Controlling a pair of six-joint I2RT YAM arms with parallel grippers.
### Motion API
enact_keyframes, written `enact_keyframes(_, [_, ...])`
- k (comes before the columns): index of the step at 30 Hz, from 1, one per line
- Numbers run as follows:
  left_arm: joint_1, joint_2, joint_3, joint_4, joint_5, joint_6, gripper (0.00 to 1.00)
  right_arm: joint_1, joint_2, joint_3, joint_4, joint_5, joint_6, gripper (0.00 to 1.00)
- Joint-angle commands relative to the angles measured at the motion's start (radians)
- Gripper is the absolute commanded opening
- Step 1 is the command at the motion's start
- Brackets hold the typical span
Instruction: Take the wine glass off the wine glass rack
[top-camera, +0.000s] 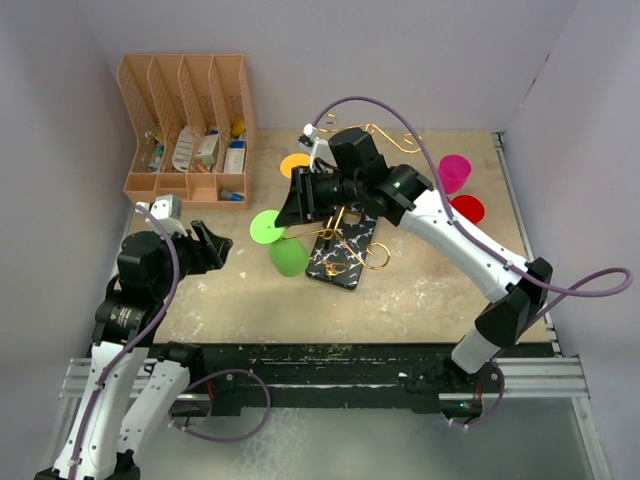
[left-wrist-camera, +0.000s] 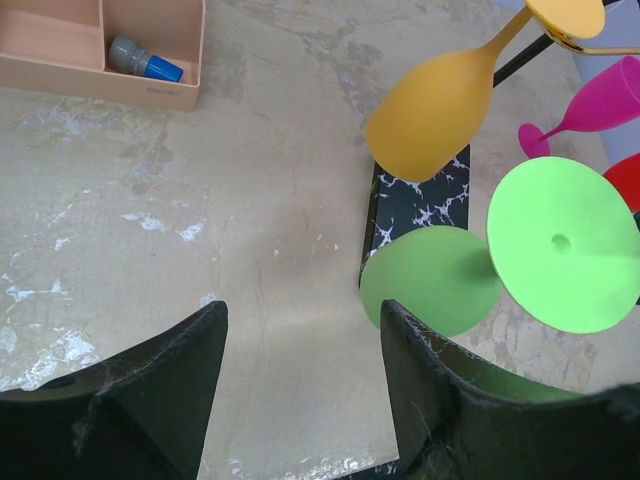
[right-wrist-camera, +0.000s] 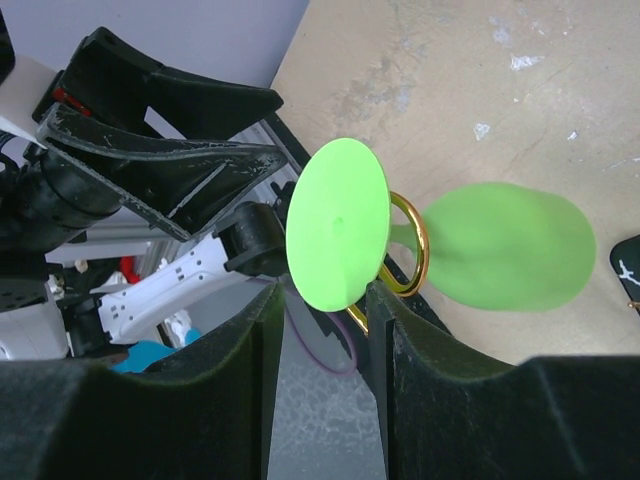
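Note:
The wine glass rack (top-camera: 352, 232) is gold wire on a black marble-look base (left-wrist-camera: 420, 205). A green wine glass (top-camera: 287, 256) hangs by its stem in a gold ring (right-wrist-camera: 412, 245), with its foot (right-wrist-camera: 338, 225) toward the left. My right gripper (right-wrist-camera: 320, 300) is open, and the lower edge of the foot sits just between its fingertips. In the top view that gripper (top-camera: 290, 205) is beside the green foot (top-camera: 265, 227). An orange wine glass (left-wrist-camera: 432, 112) hangs on another branch. My left gripper (left-wrist-camera: 300, 320) is open and holds nothing, left of the green bowl (left-wrist-camera: 430, 280).
A peach file organiser (top-camera: 188, 130) with small items stands at the back left. A pink glass (top-camera: 455, 172) and a red one (top-camera: 466, 208) are right of the rack. White walls close in both sides.

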Motion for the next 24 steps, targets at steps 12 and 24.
enact_keyframes(12, [-0.002, -0.007, 0.002, 0.036, -0.006, 0.016, 0.66, 0.015, 0.023, 0.016, 0.056, -0.016, 0.029, 0.41])
enact_keyframes(24, [-0.002, 0.015, 0.009, 0.066, 0.024, 0.008, 0.66, 0.015, 0.046, 0.045, 0.013, 0.044, 0.032, 0.38])
